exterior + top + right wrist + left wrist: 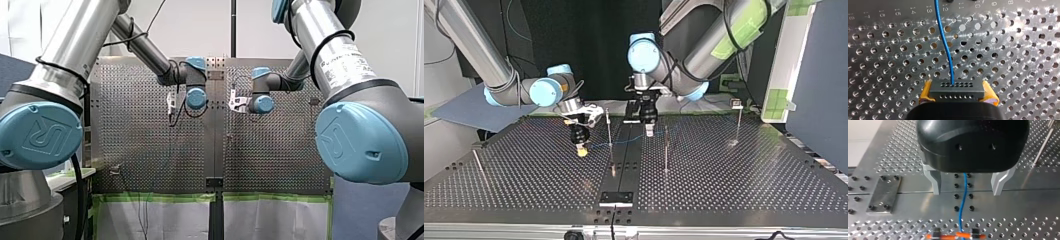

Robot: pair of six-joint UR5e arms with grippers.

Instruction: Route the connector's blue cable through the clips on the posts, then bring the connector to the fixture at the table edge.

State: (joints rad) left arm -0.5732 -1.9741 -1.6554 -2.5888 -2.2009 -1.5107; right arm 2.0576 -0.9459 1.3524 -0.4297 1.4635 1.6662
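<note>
A dark grey connector (956, 90) sits between the yellow pads of my right gripper (956, 94), which is shut on it just above the perforated table. The blue cable (944, 37) leaves the connector's face and curves away over the holes. In the top view my right gripper (581, 148) hangs at the left of a thin post (609, 127), and the cable (624, 141) passes that post toward my left gripper (650, 131). My left gripper (967, 193) stands open over the centre rail, the blue cable (963, 195) running between its metal fingers (936, 182) without touching them.
More thin posts stand on the table: one (666, 150) right of the centre rail, one (739, 125) at the far right, one leaning (478, 164) at the left. A dark plate (615, 197) lies at the near table edge. A flat metal plate (884, 193) is bolted on the rail.
</note>
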